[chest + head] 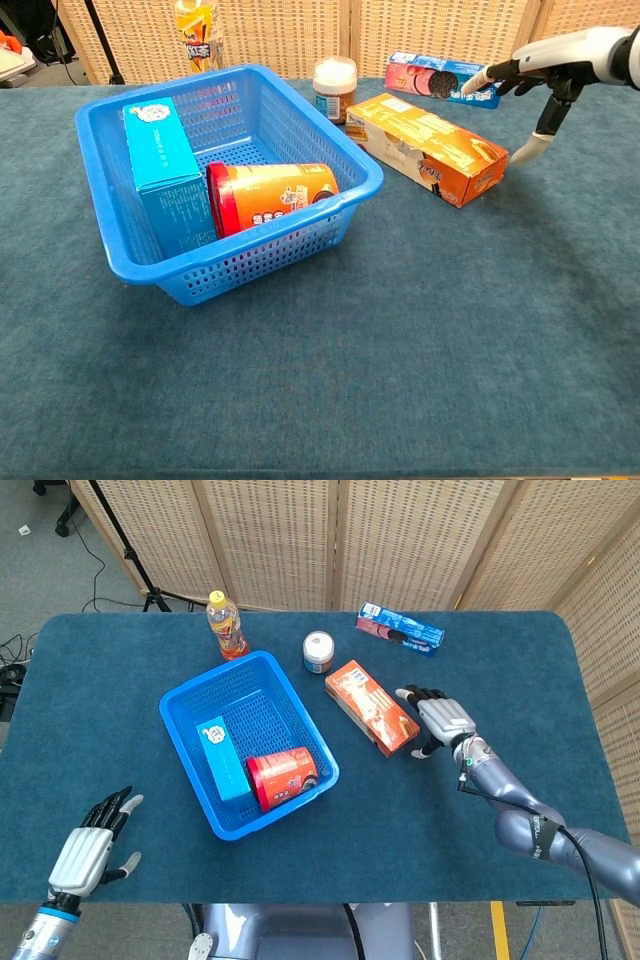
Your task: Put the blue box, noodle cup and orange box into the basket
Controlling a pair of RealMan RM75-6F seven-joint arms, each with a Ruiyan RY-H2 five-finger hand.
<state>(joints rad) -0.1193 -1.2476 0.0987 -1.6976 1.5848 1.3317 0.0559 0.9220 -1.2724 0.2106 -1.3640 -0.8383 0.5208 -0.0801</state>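
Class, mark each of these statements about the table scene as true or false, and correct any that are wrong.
1. The blue box stands inside the basket. True.
2. The orange box is already in the basket. False: it lies on the table beside the basket.
3. The noodle cup lies on its side in the basket. True.
4. The right hand grips the orange box. False: its fingers are spread next to the box and it holds nothing.
5. The left hand holds the bottle. False: it is empty at the table's near edge, far from the bottle.
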